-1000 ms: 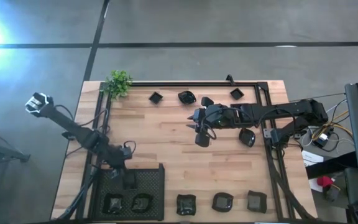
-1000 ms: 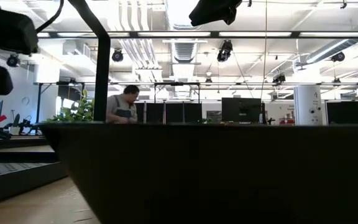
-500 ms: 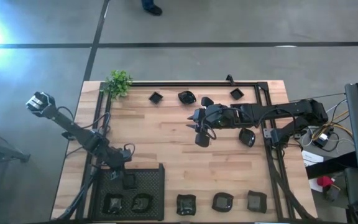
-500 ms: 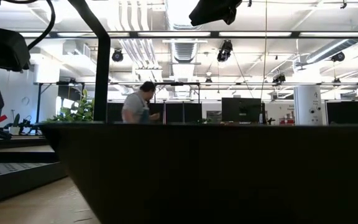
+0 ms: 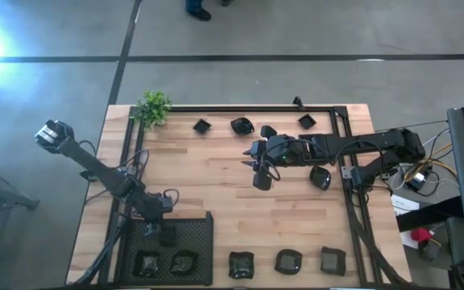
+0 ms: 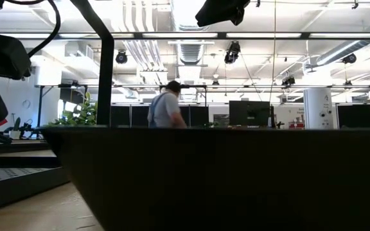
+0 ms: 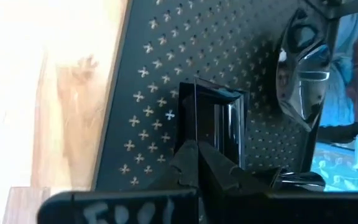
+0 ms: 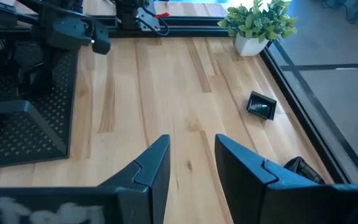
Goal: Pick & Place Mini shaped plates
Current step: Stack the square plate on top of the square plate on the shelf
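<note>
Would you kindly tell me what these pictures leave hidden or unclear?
- Low view: a dark wall close to the camera hides most of the tabletop.
- High view: the left gripper covers whatever it holds over the mesh tray.
- High view: the plates' exact shapes are too small to tell.

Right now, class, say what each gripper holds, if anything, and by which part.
The left gripper is shut on a small square plate, pinching its near rim edge-on over the mesh tray. The right gripper is open and holds nothing.
</note>
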Motion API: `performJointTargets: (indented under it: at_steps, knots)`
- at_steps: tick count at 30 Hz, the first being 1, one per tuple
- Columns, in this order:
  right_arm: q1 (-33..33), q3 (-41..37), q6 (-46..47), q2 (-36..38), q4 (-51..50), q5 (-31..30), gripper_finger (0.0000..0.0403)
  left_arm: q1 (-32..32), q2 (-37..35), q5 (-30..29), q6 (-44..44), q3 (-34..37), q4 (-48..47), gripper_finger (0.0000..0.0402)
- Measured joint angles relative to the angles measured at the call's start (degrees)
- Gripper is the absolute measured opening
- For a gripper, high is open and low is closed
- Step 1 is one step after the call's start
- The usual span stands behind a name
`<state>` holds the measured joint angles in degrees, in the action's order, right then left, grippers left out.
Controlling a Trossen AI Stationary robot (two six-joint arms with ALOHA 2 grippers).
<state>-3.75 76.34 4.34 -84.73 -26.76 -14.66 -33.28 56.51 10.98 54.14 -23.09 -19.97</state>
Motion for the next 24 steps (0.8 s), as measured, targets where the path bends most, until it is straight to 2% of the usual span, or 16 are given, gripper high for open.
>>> performJointTargets:
  at_steps: [19,24]
  knots:
    - [0.0,0.0,0.2,0.0,0.2,-0.3,0.0117,0.0,0.3,0.0,0.2,0.0,1.5,0.0001]
    - [0.0,0.0,0.2,0.0,0.9,-0.4,0.0121,0.0,0.3,0.1,0.8,0.0,0.9,0.0027]
